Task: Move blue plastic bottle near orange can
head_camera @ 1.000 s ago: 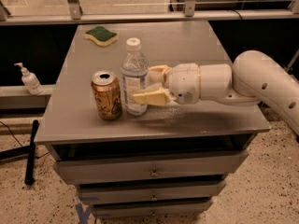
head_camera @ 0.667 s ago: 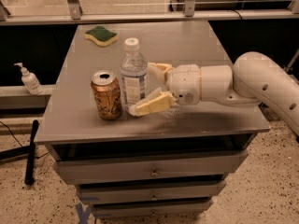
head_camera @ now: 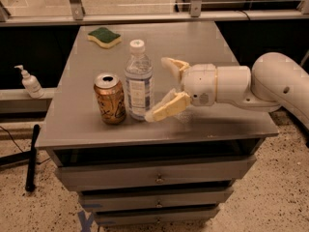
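Tabletop (head_camera: 207,47) — claw (head_camera: 157,89) agape, maybe touching bottle (head_camera: 139,83)

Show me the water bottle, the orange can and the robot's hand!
blue plastic bottle (head_camera: 138,88): camera view, its label.
orange can (head_camera: 111,103): camera view, its side.
gripper (head_camera: 155,89): camera view, between open fingertips, right of bottle.

Glossy white rounded arm (head_camera: 270,81); gripper (head_camera: 156,89) beside blue plastic bottle (head_camera: 139,88), tapered cream-yellow fingers (head_camera: 169,108)

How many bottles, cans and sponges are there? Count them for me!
Bottles: 2, the blue plastic bottle and the white pump bottle.
Cans: 1, the orange can.
Sponges: 1, the sponge.
Total: 4.
The gripper is just beside the blue plastic bottle, jaws open.
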`<state>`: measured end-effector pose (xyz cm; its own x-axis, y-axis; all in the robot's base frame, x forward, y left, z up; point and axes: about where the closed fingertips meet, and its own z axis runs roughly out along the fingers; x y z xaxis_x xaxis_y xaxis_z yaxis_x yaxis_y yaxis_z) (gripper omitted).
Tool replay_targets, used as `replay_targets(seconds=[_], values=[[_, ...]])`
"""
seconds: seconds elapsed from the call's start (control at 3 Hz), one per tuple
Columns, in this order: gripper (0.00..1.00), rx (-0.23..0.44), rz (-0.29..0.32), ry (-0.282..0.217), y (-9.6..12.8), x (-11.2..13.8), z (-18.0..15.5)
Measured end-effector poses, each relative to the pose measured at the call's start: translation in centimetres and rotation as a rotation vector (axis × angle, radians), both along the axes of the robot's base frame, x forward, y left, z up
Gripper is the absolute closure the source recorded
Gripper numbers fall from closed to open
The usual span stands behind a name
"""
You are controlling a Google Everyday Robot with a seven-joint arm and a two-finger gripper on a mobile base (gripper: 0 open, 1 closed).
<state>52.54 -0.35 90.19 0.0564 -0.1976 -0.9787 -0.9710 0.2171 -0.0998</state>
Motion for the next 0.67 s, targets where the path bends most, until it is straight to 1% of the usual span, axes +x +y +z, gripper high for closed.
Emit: replay_targets(seconds=[0.33, 0.67], values=[[0.0, 0.009, -0.092, -0.036, -3.9, 1.6, 2.6], [0.0, 0.061, -0.254, -0.096, -11.0, 4.2, 7.2]])
